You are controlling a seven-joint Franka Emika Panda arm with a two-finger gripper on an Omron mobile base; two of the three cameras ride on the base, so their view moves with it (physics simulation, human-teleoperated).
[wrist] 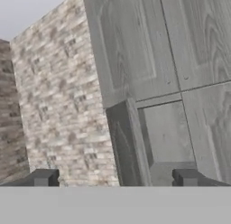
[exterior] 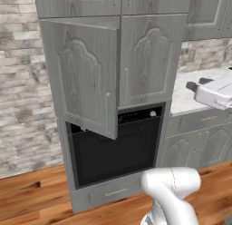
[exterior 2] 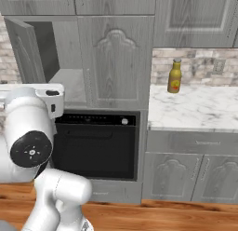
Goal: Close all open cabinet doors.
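One cabinet door (exterior: 84,79) above the oven stands open, swung out on its left hinges toward me. In the right base view this open door (exterior 2: 25,50) shows edge-on, with the bare cabinet inside (exterior 2: 65,67) beside it. Its neighbour door (exterior: 149,61) is shut. In the hand view the open door (wrist: 124,146) stands edge-on at lower centre, some way off. My gripper (wrist: 115,179) is open, its fingertips (wrist: 43,178) wide apart with nothing between them.
A black glass oven (exterior: 113,147) sits under the open door, with a drawer front below it. A marble counter (exterior 2: 195,109) to the right carries a yellow bottle (exterior 2: 175,76). A brick wall (wrist: 58,105) lies left of the cabinets. My arm (exterior 2: 30,132) rises at the left.
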